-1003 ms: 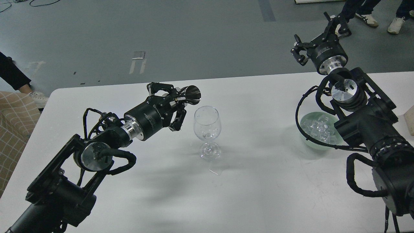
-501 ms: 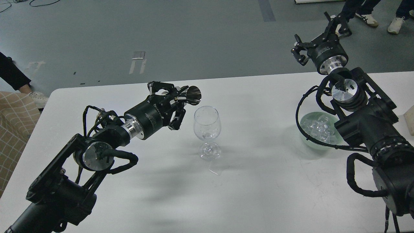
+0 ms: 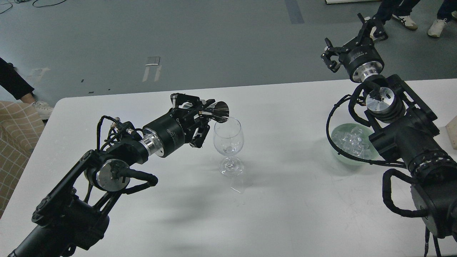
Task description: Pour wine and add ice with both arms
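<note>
A clear wine glass [image 3: 228,144] stands upright mid-table. My left gripper [image 3: 200,117] is shut on a small shiny metal measuring cup [image 3: 218,111], tipped on its side with its mouth at the glass's left rim. I cannot make out any wine in the cup or glass. Ice cubes [image 3: 351,141] lie heaped in a pale green bowl [image 3: 335,150] at the right, partly hidden by my right arm. My right gripper [image 3: 351,39] is open and empty, raised beyond the table's far edge.
The white table [image 3: 250,214] ends at its far edge well behind the glass. A pale block [image 3: 452,132] sits at the right edge. People's feet [image 3: 407,19] stand on the grey floor at the back right; a checked cloth [image 3: 14,142] shows at left.
My left gripper has moved right and slightly down with the metal cup, bringing its mouth from left of the glass to the rim. The right arm has not moved.
</note>
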